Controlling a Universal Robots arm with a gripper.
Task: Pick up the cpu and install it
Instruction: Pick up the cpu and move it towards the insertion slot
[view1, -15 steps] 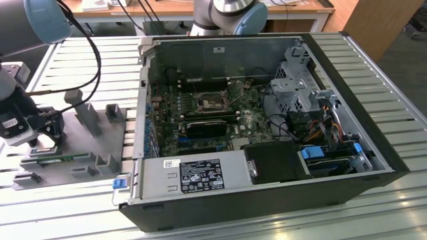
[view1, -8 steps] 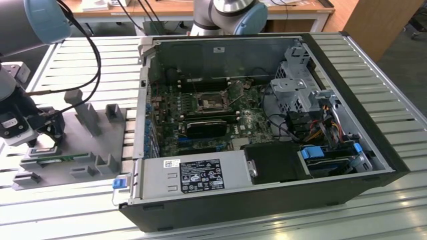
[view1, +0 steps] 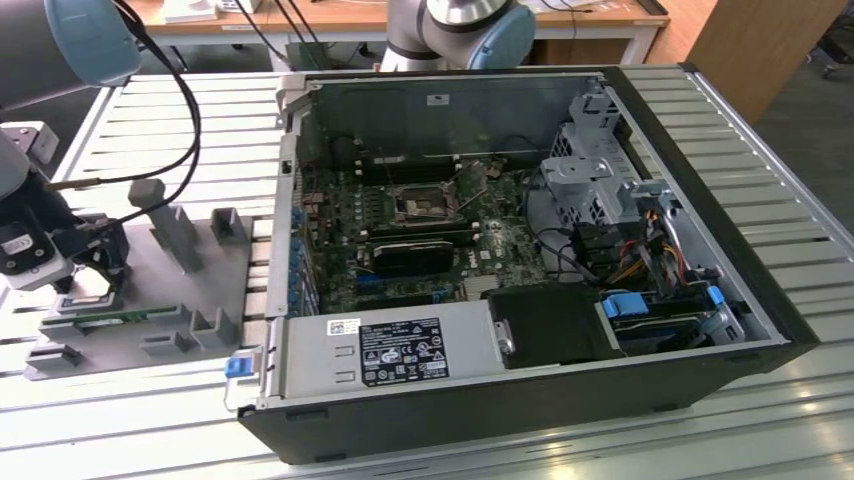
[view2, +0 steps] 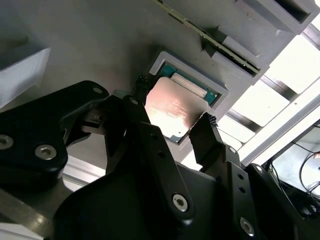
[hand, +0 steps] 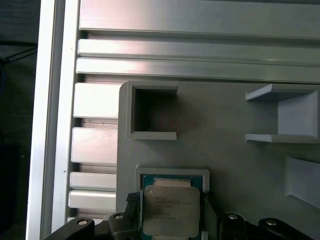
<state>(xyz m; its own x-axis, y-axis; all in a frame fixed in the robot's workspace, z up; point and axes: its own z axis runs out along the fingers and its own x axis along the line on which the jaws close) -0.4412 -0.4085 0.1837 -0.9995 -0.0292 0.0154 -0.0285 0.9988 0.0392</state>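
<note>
At the exterior view's left, your gripper (view1: 88, 283) hangs low over the grey fixture tray (view1: 200, 300), so you are at the pick-up stage and nothing is lifted yet. In the second wrist view the cpu (view2: 175, 112) lies flat in its pocket on that tray. The fingertips (view2: 143, 83) straddle it, parted just wider than the chip; whether they touch it you cannot tell. To the right, the motherboard socket (view1: 424, 203) in the open computer case (view1: 747, 300) looks unfilled, so the install remains.
</note>
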